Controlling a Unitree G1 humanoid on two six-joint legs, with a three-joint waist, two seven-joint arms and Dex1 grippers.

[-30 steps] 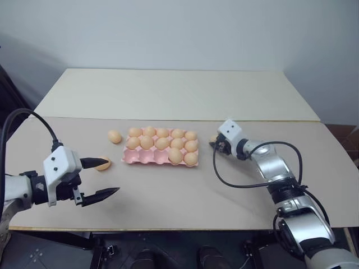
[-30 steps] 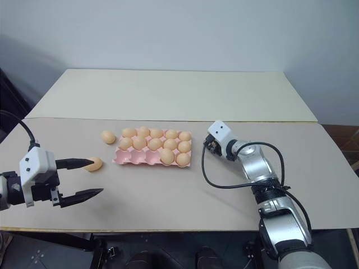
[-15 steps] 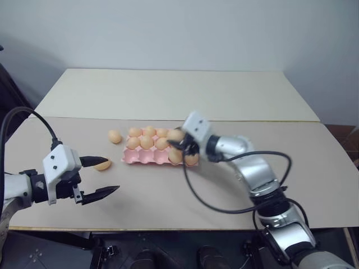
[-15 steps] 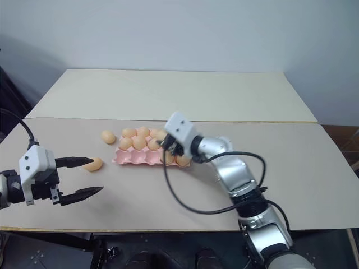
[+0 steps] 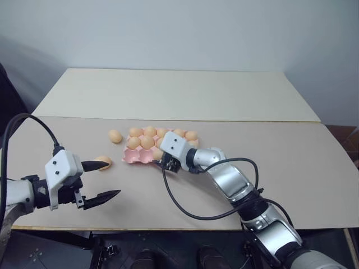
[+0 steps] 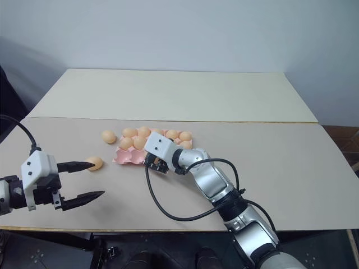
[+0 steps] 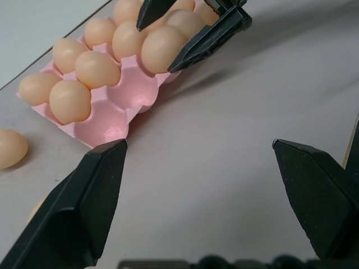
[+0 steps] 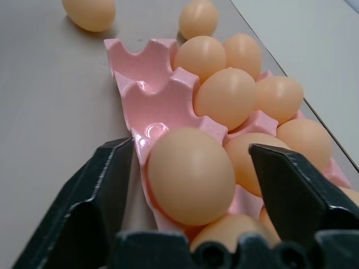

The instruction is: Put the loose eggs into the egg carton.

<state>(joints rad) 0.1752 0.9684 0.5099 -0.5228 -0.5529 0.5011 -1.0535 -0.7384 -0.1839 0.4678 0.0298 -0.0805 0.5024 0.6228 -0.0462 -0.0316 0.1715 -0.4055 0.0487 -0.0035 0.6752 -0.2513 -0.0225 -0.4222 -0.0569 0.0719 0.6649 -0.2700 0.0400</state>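
The wide beige worktop (image 5: 235, 162) carries everything, with a paler board butted against its far edge. Near the middle of it lies the flat pink moulded egg carton (image 5: 136, 158) with scalloped edges, most of its cups filled with smooth orange-tan eggs; the two cups at its near left corner lie bare. My right gripper (image 8: 193, 168) reaches over the carton's near edge, its two black fingers spread wide on either side of an egg (image 8: 190, 175) that sits in a near-row cup, with a gap showing between each finger and the shell. My left gripper (image 5: 101, 180) hangs over the worktop toward its left edge, well apart from the carton, its fingers also spread and holding nothing. Two loose eggs lie on the bare worktop: the nearer loose egg (image 5: 103, 161) lies left of the carton's near left corner, with my upper left finger crossing in front of it in the head view, and the farther loose egg (image 5: 115, 136) lies just beside the carton's far left corner.
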